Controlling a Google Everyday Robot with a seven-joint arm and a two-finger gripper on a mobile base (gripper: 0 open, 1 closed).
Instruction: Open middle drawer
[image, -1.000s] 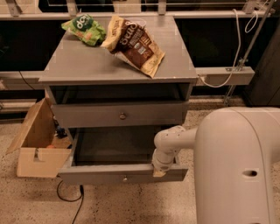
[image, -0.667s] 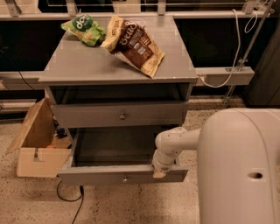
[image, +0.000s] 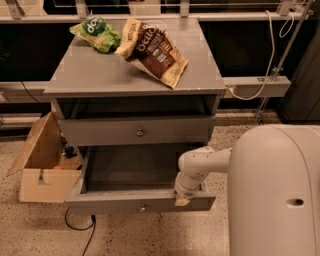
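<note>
The middle drawer (image: 115, 202) stands pulled well out of the cabinet (image: 100, 75), low in the view, with its dark inside open to sight and its knob (image: 143, 206) facing the floor side. I take it for the middle one because a shut drawer (image: 100, 132) sits above it and anything lower would be hidden under its front. The gripper (image: 182, 200) rests at the top lip of the front, well right of the knob and near the right corner. Whether the claw is spread or pinching the lip I cannot tell. The arm (image: 205, 162) reaches in from the robot's body (image: 280, 190), which stands close to that same corner. The job looks all but done, so the risks lie in what follows. A further pull from so far off centre could skew the drawer and jam it, or draw it off its runners. A careless lift away could catch the lip and shove the front back in. The body may block the right corner. On the left, a box (image: 45, 185) sits just beside the drawer's side and a cable (image: 75, 225) lies under that end (neither touches it, as far as I can see). Two bags (image: 155, 50) lie on the top, well clear.
</note>
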